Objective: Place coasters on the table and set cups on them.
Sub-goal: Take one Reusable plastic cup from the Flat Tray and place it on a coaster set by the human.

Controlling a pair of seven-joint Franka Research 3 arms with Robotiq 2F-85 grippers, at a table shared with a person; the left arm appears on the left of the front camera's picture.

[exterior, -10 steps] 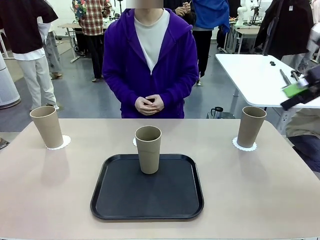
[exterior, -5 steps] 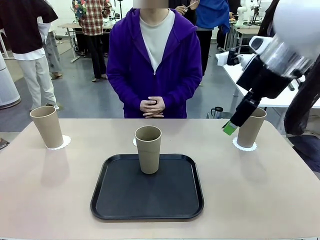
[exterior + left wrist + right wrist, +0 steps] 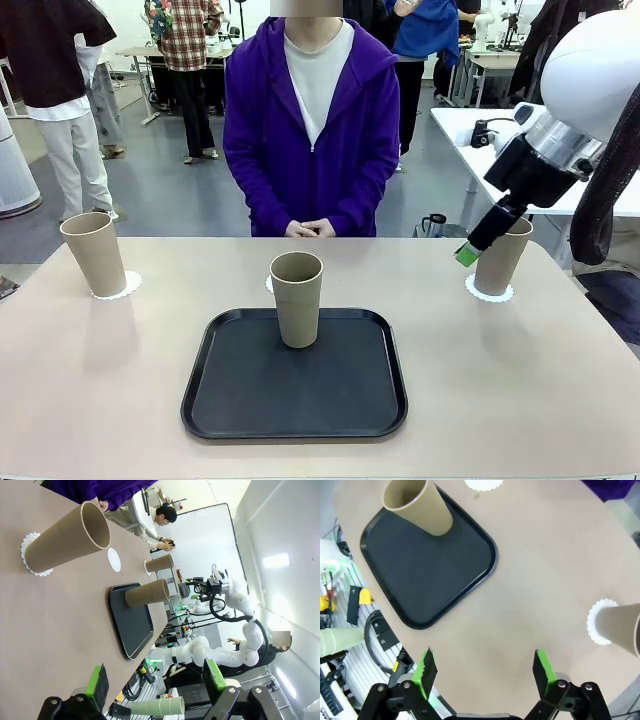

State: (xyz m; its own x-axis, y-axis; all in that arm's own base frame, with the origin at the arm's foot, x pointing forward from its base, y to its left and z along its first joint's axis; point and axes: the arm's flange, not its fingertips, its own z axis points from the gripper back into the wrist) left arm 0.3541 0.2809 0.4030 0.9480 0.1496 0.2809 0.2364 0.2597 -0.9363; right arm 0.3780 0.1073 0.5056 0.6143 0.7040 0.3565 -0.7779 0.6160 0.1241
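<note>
Cups stand at three places on the table [image 3: 560, 400]. At the left side, the left cup [image 3: 93, 253] stands upright on the left coaster [image 3: 122, 285], near the far left corner. The left gripper [image 3: 155, 682] appears in its own wrist view: its two fingers with green pads are wide apart, nothing is between them, and it is well apart from all the cups. In the middle, the black tray [image 3: 300, 400] lies near the front edge of the table. The middle cup [image 3: 297, 298] stands upright on the far part of this tray, not on a coaster. The middle coaster [image 3: 269, 284] lies bare on the table just behind the tray, and from the front the cup hides most of it. Behind the far edge, a person [image 3: 312, 120] in a purple hooded jacket stands with both hands [image 3: 311, 229] joined together. At the right side, the right cup [image 3: 502, 254] stands upright on the right coaster [image 3: 489, 292]. The right gripper [image 3: 485, 670] hangs above the table with its fingers wide apart, holding nothing, and bare table top shows between them. The right cup is off to the side of these fingers, not between them.
</note>
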